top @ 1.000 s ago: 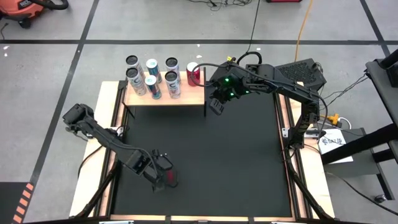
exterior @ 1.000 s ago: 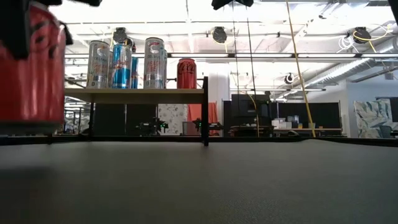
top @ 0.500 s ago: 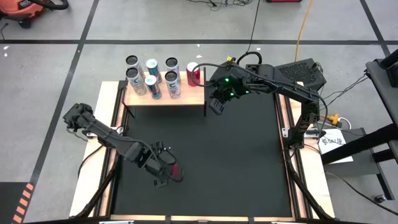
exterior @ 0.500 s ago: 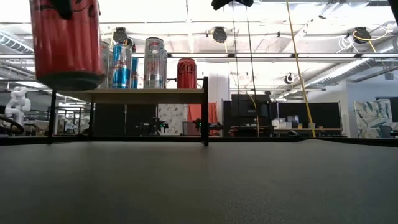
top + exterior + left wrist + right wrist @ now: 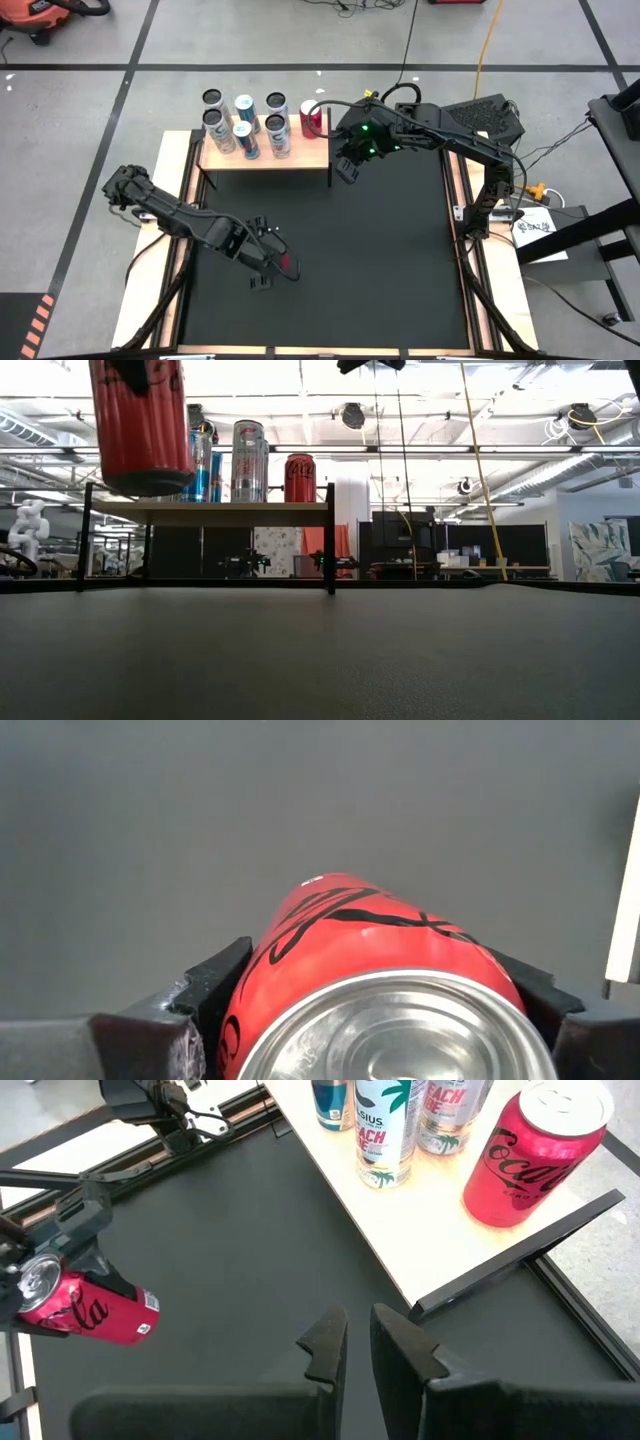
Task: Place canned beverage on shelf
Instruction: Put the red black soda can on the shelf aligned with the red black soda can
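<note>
From above, your left gripper is clamped on a red can over the near-left part of the black table, well apart from the shelf. The shelf already carries six tall cans and a second red can at its right end, so I judge the pick done, with the carry and set-down left. Your right gripper hangs just off the shelf's right end.

At table height, the held can is lifted clear of the table, upright, its base about level with the shelf board.

Through the left wrist, both fingers press the can's sides.

Through the right wrist, that gripper's fingers stand nearly together with nothing between them, beside the shelf; the held can shows far off.
</note>
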Action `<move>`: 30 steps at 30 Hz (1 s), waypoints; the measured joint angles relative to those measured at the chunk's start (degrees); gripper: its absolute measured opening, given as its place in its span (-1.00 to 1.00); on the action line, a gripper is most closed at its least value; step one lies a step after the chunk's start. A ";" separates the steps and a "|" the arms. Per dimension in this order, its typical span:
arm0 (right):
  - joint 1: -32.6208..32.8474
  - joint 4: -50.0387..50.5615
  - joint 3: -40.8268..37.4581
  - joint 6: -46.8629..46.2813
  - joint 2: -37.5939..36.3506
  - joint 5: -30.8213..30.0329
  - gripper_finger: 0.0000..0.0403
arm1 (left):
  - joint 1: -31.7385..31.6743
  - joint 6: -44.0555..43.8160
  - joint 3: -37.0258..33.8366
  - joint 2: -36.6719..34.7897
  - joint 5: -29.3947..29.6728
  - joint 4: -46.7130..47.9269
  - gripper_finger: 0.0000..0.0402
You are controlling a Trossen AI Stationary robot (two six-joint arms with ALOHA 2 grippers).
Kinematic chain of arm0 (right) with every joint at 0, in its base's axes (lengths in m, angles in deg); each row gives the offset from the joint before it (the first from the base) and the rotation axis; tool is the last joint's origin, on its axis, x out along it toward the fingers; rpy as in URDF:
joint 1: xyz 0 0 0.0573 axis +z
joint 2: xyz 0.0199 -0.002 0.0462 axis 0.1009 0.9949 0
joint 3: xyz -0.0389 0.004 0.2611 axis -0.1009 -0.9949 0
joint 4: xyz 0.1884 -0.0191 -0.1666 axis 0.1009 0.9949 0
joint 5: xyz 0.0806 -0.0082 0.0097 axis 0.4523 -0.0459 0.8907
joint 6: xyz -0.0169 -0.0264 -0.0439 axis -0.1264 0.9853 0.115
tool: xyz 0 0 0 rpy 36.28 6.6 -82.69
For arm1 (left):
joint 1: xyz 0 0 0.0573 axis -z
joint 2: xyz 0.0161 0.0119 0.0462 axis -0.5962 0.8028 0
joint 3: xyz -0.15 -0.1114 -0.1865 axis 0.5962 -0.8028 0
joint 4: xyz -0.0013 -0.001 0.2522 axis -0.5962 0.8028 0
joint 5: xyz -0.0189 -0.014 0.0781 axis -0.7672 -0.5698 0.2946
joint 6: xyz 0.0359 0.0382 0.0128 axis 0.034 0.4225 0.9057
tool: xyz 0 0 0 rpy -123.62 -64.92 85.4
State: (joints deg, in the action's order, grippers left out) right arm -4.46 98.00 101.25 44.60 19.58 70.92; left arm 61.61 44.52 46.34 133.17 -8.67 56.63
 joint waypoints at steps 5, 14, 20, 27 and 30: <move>-0.01 0.02 0.00 1.32 0.02 0.00 -0.83 | -0.60 2.45 0.00 0.00 0.60 -0.06 0.43; 0.10 0.12 0.00 8.37 0.02 0.07 -0.82 | -0.63 5.57 0.00 0.00 1.05 -0.06 0.43; 0.23 0.20 0.00 8.26 0.02 0.07 -0.63 | -0.63 6.56 0.00 0.00 1.05 0.08 0.43; 0.23 2.63 0.00 9.74 0.02 0.00 -0.13 | -0.63 6.53 0.00 0.00 1.05 0.11 0.43; 0.23 3.19 0.00 9.79 0.02 0.02 0.08 | -0.63 6.56 0.00 0.00 1.05 0.16 0.43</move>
State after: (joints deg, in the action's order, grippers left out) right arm -4.23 101.19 101.25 54.40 19.60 70.94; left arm 60.98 51.08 46.34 133.17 -7.61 56.79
